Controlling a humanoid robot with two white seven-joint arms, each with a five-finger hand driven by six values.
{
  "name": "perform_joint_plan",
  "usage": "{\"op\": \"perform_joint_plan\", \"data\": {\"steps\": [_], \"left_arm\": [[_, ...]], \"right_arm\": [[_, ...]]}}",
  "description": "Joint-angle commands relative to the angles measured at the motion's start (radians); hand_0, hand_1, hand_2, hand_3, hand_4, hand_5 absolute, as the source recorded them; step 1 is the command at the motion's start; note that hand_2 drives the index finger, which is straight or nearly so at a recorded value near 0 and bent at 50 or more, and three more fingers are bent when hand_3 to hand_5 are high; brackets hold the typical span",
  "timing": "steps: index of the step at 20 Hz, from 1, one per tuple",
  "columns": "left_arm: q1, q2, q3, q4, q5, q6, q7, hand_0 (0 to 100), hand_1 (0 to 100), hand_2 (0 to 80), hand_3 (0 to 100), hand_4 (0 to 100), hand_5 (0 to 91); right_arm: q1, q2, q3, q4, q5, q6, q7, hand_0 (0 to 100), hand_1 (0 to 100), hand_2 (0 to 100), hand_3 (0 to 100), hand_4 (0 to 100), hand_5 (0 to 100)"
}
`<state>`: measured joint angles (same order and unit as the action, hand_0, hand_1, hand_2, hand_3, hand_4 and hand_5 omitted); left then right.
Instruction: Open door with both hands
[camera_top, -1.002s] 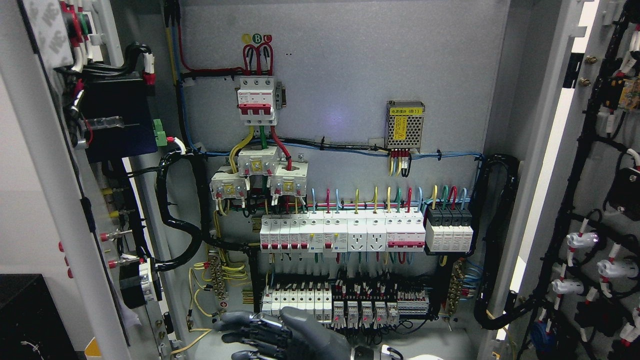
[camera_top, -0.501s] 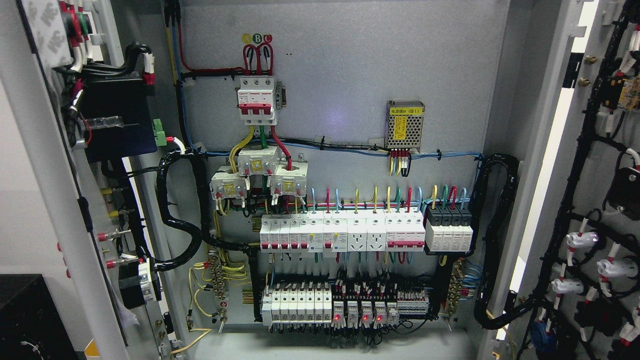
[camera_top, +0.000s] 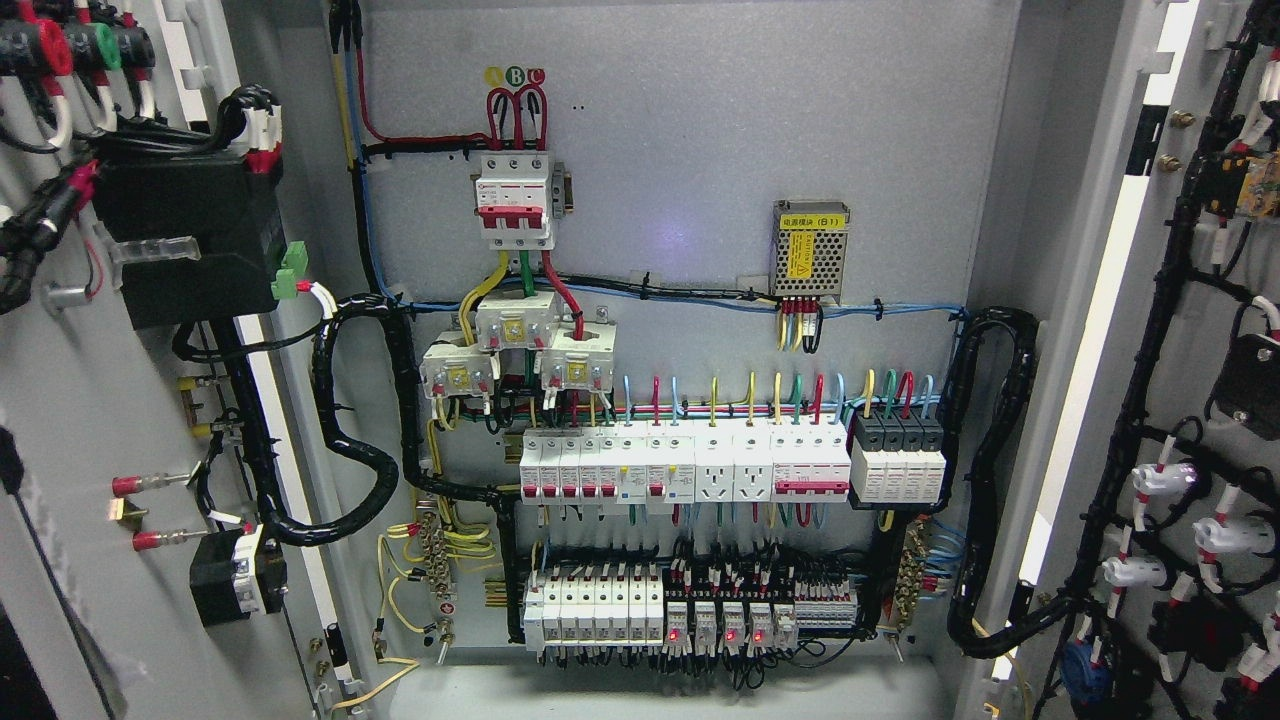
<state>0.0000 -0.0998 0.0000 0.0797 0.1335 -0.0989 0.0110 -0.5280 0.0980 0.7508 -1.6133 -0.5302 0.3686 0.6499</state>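
In the head view, the left door (camera_top: 110, 400) was seen swung wider than half a second before; more of its inner face was exposed, with the black box (camera_top: 190, 240) and its cable loom (camera_top: 340, 420) carried further toward the left edge of the frame; the right door (camera_top: 1200, 400) was shown already folded back at the right, its wiring harness (camera_top: 1160, 330) unchanged; the cabinet interior was laid fully open, with the breaker row (camera_top: 690, 465) and the power supply (camera_top: 810, 250) plainly exposed; the grey robot hand seen at the bottom edge a second earlier was no longer in the frame, and neither robot hand was in view, so their state could not be told; the task was judged essentially complete, since both leaves stood clear of the opening; the left door's edge was cut off by the frame, so its remaining swing room could not be judged; open room was left across the middle, bounded by the cabinet frame (camera_top: 1080, 300) at the right.
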Motion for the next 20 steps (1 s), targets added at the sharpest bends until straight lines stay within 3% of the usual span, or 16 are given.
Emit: {"op": "perform_joint_plan", "data": {"steps": [1, 7, 12, 14, 16, 20], "left_arm": [[0.006, 0.000, 0.025, 0.000, 0.000, 0.001, 0.000, 0, 0, 0.0, 0, 0, 0.0], [0.008, 0.000, 0.025, 0.000, 0.000, 0.001, 0.000, 0, 0, 0.0, 0, 0, 0.0], [0.008, 0.000, 0.025, 0.000, 0.000, 0.001, 0.000, 0, 0, 0.0, 0, 0, 0.0], [0.008, 0.000, 0.025, 0.000, 0.000, 0.001, 0.000, 0, 0, 0.0, 0, 0, 0.0], [0.008, 0.000, 0.025, 0.000, 0.000, 0.001, 0.000, 0, 0, 0.0, 0, 0, 0.0], [0.008, 0.000, 0.025, 0.000, 0.000, 0.001, 0.000, 0, 0, 0.0, 0, 0, 0.0]], "right_arm": [[-0.049, 0.051, 0.030, 0.046, 0.007, -0.003, 0.002, 19, 0, 0, 0, 0, 0], [-0.072, 0.052, 0.033, 0.044, 0.007, 0.000, 0.000, 19, 0, 0, 0, 0, 0], [-0.038, 0.040, -0.042, 0.023, -0.010, 0.006, 0.002, 19, 0, 0, 0, 0, 0], [0.015, 0.010, -0.071, -0.014, -0.027, 0.006, 0.002, 19, 0, 0, 0, 0, 0], [0.042, -0.059, -0.126, -0.025, -0.031, 0.006, 0.000, 19, 0, 0, 0, 0, 0], [0.062, -0.112, -0.162, -0.010, -0.019, 0.000, -0.009, 19, 0, 0, 0, 0, 0]]}}
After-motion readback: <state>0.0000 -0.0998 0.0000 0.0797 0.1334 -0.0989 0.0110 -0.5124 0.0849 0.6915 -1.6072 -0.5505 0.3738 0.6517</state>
